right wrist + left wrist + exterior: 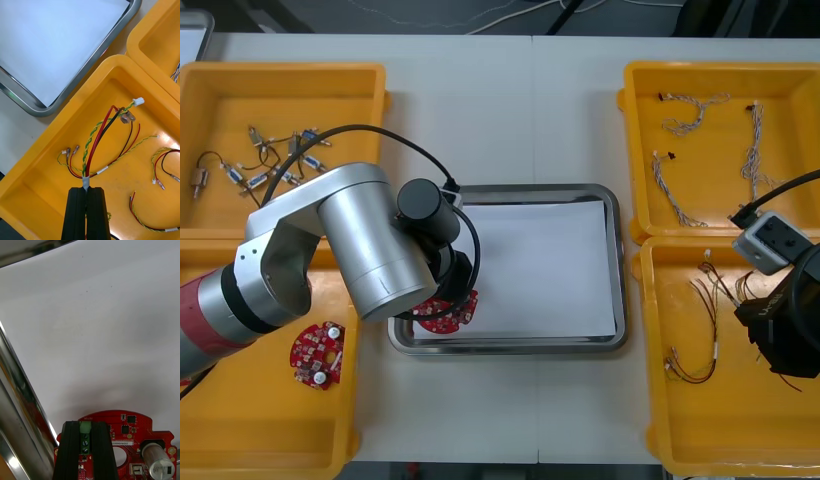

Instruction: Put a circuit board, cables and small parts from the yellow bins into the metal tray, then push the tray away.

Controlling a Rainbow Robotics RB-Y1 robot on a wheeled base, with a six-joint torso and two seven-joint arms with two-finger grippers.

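My left gripper (85, 426) was clenched on the green terminal block (85, 427) of a round red circuit board (129, 427). The board sat between the fingers over the near-left corner of the shiny metal tray with a white inside (510, 346); whether it touched the tray, I couldn't tell. My right gripper (86, 190) pinched the taped middle of a red, black and yellow-green cable bundle (98, 140) inside the near right yellow bin (740, 445), with the wires fanning out beyond the fingertips.

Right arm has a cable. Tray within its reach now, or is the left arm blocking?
Probably yes. The left gripper holds a board at the near-left corner of the tray; its right side, beside the bin where the right gripper grips the cable, lies bare.
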